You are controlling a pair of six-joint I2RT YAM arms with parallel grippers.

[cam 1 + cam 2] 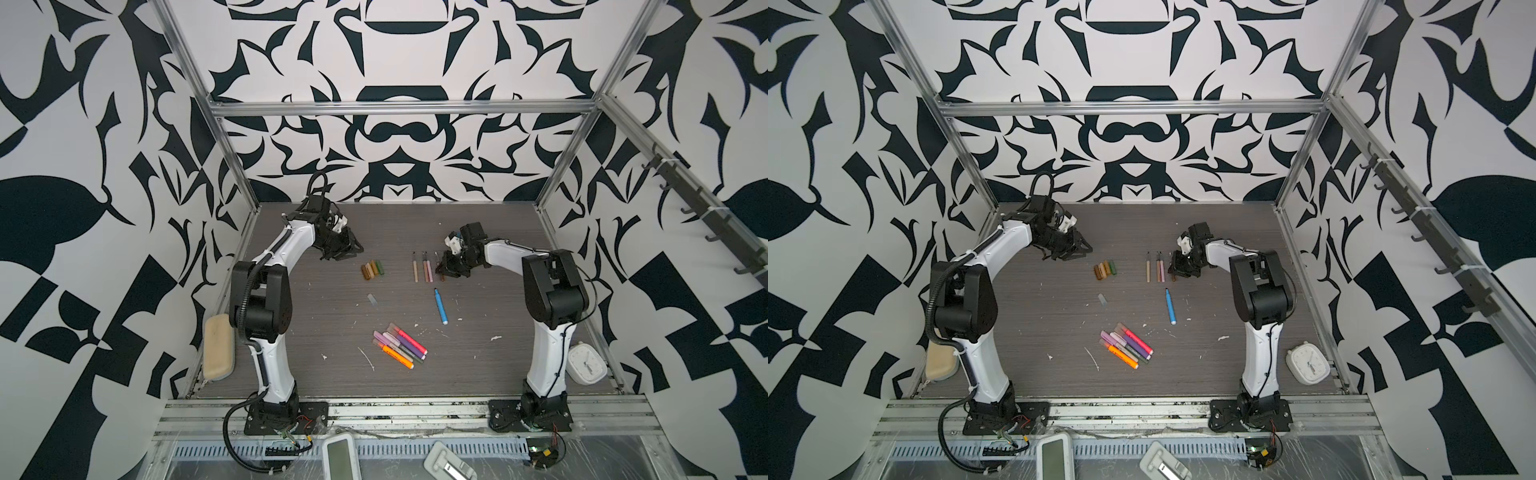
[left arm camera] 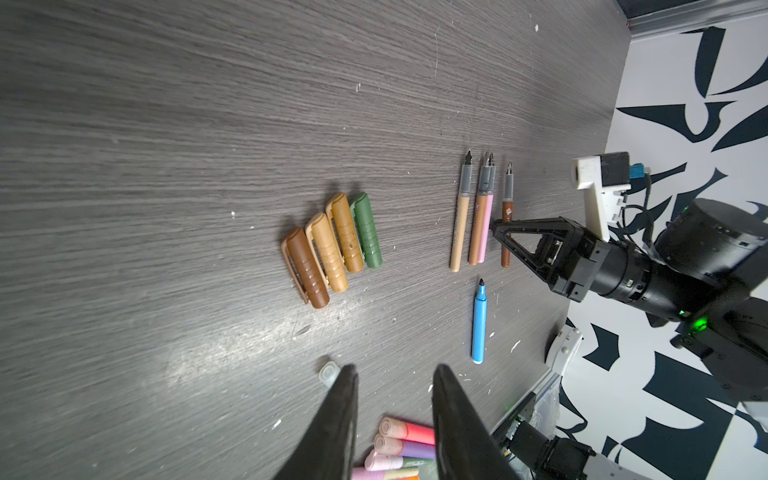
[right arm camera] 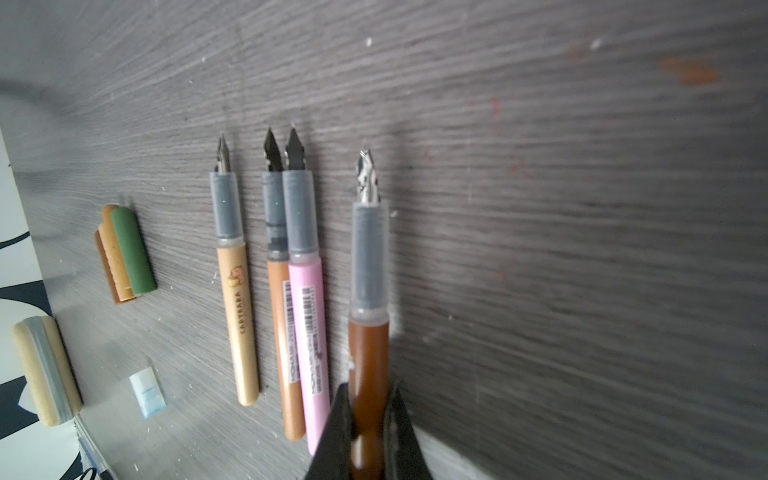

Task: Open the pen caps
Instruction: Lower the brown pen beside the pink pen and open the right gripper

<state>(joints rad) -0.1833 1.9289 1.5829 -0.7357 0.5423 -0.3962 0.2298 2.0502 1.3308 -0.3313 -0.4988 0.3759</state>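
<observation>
Both low: right hand [image 3: 368, 401] clamps brown pen [image 3: 369, 349]; left hand [image 2: 395, 374] hovers parted, empty.

On the bench [image 1: 316, 374], the pen caps [image 1: 372, 270] lie side by side, left of the uncapped pens [image 1: 420, 268]. A lone pen [image 1: 440, 306] lies before those, and a pen cluster [image 1: 400, 345] nearer still.

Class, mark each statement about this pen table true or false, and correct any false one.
1. The right claw is shut on the brown pen. True.
2. The green cap lies alone. False: it lies in a row with two gold caps and a brown cap.
3. The left claw holds the blue marker. False: it is open and empty; the marker lies on the table.
4. The pink pen has its nib bare. True.
</observation>
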